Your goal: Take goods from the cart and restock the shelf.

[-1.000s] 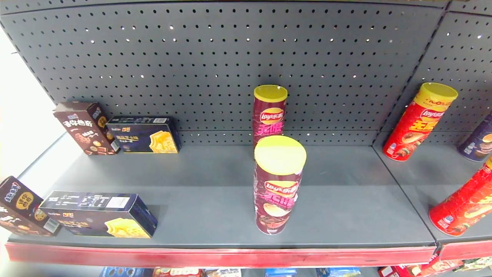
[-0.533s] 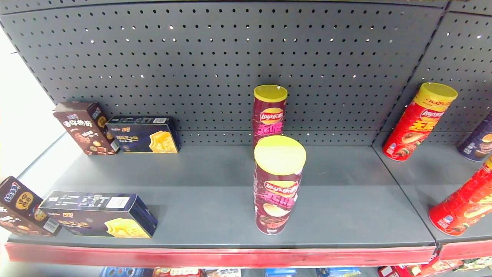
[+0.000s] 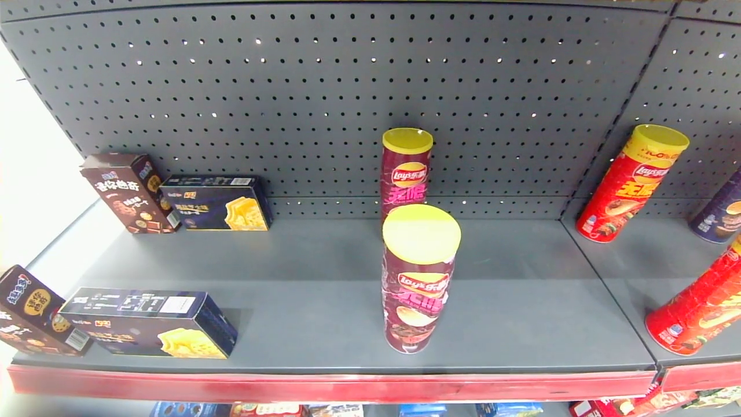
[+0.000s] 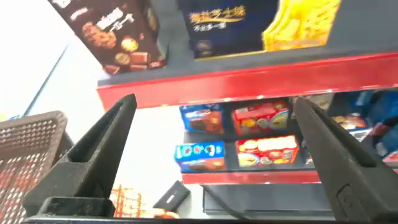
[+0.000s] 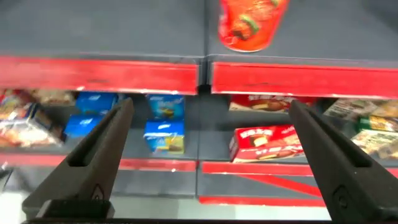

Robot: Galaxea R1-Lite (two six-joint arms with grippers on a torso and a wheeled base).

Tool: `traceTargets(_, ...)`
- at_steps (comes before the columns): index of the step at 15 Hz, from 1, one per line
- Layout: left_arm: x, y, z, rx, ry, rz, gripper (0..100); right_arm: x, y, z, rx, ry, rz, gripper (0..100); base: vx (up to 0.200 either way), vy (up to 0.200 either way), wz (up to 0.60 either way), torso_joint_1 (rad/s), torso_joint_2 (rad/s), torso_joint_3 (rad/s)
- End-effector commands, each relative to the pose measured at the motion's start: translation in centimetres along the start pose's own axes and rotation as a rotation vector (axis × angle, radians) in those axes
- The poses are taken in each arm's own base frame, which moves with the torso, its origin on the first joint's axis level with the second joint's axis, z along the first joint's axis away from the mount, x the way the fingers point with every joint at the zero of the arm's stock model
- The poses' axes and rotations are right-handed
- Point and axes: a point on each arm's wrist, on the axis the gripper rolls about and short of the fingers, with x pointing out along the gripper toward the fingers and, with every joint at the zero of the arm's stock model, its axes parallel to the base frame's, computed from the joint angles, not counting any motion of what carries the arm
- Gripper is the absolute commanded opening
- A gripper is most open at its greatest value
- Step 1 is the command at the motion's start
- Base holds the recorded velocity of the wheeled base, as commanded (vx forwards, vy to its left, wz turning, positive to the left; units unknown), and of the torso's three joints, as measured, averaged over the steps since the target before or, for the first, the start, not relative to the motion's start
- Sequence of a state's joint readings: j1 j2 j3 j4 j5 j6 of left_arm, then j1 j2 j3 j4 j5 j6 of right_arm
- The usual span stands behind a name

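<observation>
As my wrist cameras look toward the red lip of the shelf (image 3: 521,301), my left gripper (image 4: 214,106) and right gripper (image 5: 211,104) both stand spread wide, with nothing between the fingers. Past the left one, a grey mesh cart (image 4: 31,146) is cut off at the edge, and I cannot tell what lies in it. The lower packs (image 4: 261,134) under the shelf include blue and red boxes.

From my head, the front can (image 3: 419,278) stands upright near the lip and hides the foot of the back can (image 3: 406,165), which stands by the pegboard (image 3: 289,87). At the left edge a brown box (image 3: 29,310) is cropped, just beside a navy box (image 3: 147,321). At the right, a red can (image 3: 697,307) and a dark can (image 3: 721,211) run out of the picture.

Against a second ago and half a second ago, nothing on the shelf has shifted.
</observation>
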State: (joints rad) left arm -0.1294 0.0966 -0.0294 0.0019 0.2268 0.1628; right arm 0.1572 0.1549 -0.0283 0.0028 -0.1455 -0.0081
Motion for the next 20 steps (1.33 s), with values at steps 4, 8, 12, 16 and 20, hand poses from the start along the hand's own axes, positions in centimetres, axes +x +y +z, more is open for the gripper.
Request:
traceTargets(4,0.2,-0.3,0.0,-0.005,0.069,0.143,100,-0.2,0.0,-0.1,0.012,-0.018,-0.031,100,0.000,0.000,0.00,0.000,0.00,0.000)
traceTargets(8,-0.8,-0.2,-0.4,-0.068,-0.074,0.137,100,-0.2,-0.1,-0.2,0.057,-0.074,-0.103,100,0.000,0.000,0.00,0.000,0.00,0.000)
traceTargets(12,-0.8,-0.3,-0.3,-0.190,-0.090,0.093,100,0.1,0.3,-0.8,0.004,0.023,0.222,100,0.000,0.000,0.00,0.000,0.00,0.000)
traceTargets(16,-0.8,-0.5,-0.3,-0.152,-0.093,0.019,100,0.3,0.6,-0.7,0.043,0.051,-0.066,100,0.000,0.000,0.00,0.000,0.00,0.000)
traceTargets(20,-0.8,-0.5,-0.3,-0.152,-0.093,0.011,100,-0.2,0.6,-0.9,0.038,-0.024,0.005,100,0.000,0.000,0.00,0.000,0.00,0.000)
